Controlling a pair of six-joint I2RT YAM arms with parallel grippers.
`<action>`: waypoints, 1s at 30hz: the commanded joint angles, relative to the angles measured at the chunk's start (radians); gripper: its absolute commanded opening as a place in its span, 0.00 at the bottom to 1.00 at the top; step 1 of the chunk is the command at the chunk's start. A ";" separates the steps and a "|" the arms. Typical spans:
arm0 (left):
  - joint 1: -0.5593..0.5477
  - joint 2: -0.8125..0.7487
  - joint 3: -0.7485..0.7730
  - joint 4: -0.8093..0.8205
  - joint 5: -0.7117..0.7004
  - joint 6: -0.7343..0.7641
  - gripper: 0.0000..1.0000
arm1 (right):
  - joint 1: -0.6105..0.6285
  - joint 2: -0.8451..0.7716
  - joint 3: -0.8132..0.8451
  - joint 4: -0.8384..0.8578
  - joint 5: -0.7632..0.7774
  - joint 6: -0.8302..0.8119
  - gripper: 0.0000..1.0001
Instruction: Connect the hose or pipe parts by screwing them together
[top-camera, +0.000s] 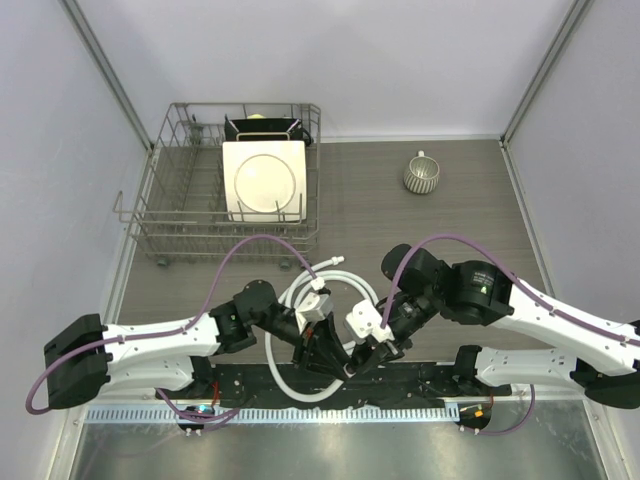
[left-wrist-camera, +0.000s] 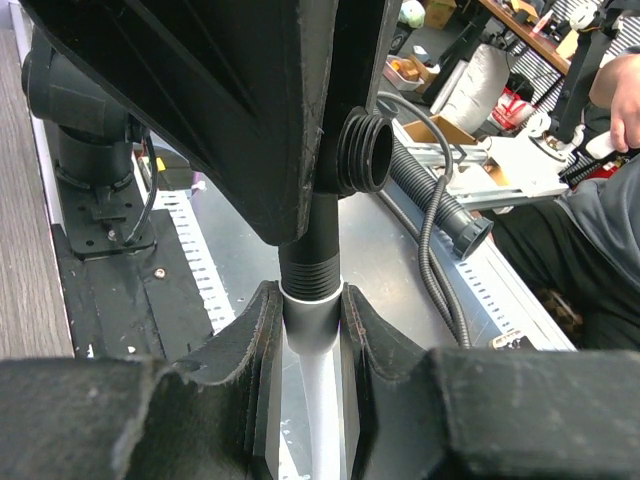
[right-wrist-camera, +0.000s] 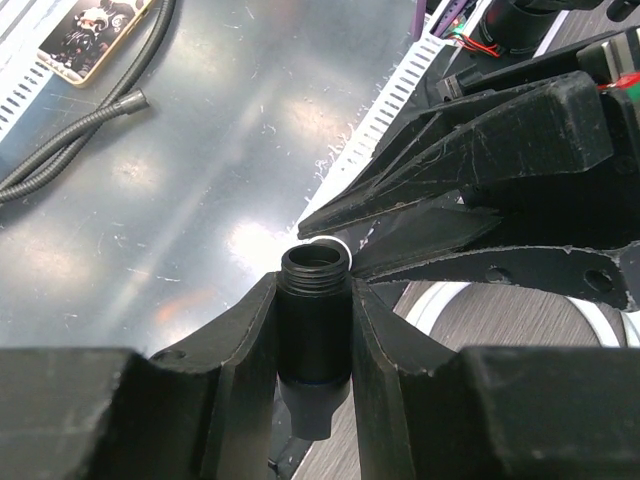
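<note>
The white hose (top-camera: 352, 283) lies in loops between the two arms. My left gripper (left-wrist-camera: 310, 300) is shut on the hose's white end connector (left-wrist-camera: 308, 322). A threaded leg of the black T-shaped fitting (left-wrist-camera: 310, 262) meets that connector end to end. A side port of the fitting (left-wrist-camera: 366, 152) points to the right. My right gripper (right-wrist-camera: 313, 290) is shut on the fitting's black body (right-wrist-camera: 313, 330), whose open threaded end (right-wrist-camera: 313, 260) faces up. In the top view the left gripper (top-camera: 335, 355) and right gripper (top-camera: 372, 352) meet tip to tip near the table's front edge.
A wire dish rack (top-camera: 150, 200) holding a white plate (top-camera: 262, 180) stands at the back left. A ribbed mug (top-camera: 421, 174) sits at the back right. Purple cables (top-camera: 250, 243) arch over both arms. A metal sheet (top-camera: 330, 450) runs along the near edge.
</note>
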 joint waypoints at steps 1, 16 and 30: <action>0.013 -0.005 0.033 0.073 0.015 0.002 0.00 | 0.003 -0.014 -0.012 0.032 0.004 -0.019 0.01; 0.076 -0.025 0.039 -0.012 -0.071 0.011 0.00 | 0.001 -0.029 -0.093 0.183 0.058 0.174 0.01; 0.095 -0.128 0.037 -0.129 -0.210 0.132 0.00 | 0.001 -0.123 -0.272 0.426 0.153 0.554 0.01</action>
